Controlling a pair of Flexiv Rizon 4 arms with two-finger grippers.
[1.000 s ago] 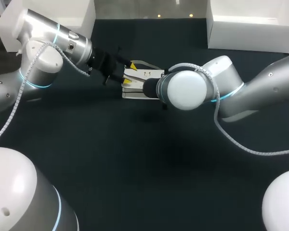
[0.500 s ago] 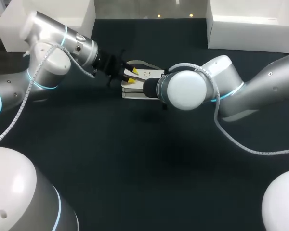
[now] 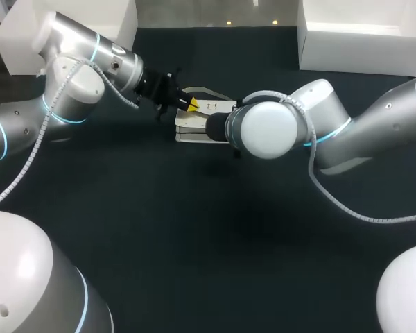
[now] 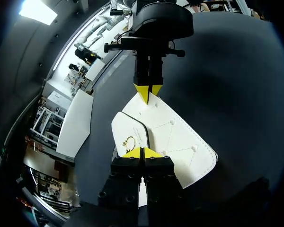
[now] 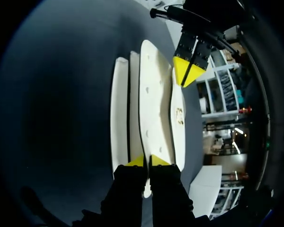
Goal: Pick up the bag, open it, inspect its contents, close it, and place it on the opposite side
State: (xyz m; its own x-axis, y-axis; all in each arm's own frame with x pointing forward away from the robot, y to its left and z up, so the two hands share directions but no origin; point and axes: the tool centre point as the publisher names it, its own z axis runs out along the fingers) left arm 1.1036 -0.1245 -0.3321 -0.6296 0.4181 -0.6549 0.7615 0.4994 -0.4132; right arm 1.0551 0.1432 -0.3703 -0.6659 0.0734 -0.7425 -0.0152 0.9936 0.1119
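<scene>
Head camera: fixed, high and behind me, tilted down over the dark table (image 3: 194, 263). It sits far off and takes in most of the top, with my left arm (image 3: 62, 90) coming in from the left side and my right arm (image 3: 374, 132) from the right. Left wrist camera: rides my wrist and looks out along my left gripper (image 4: 143, 152), very close over the bag (image 4: 180, 142), facing my right gripper (image 4: 148, 93) head-on. Right wrist camera: same mounting on the other wrist, low and close along the bag, facing back at the left gripper. All three views share the bag and both grippers. The two wrist views look at each other from opposite ends of it.
</scene>
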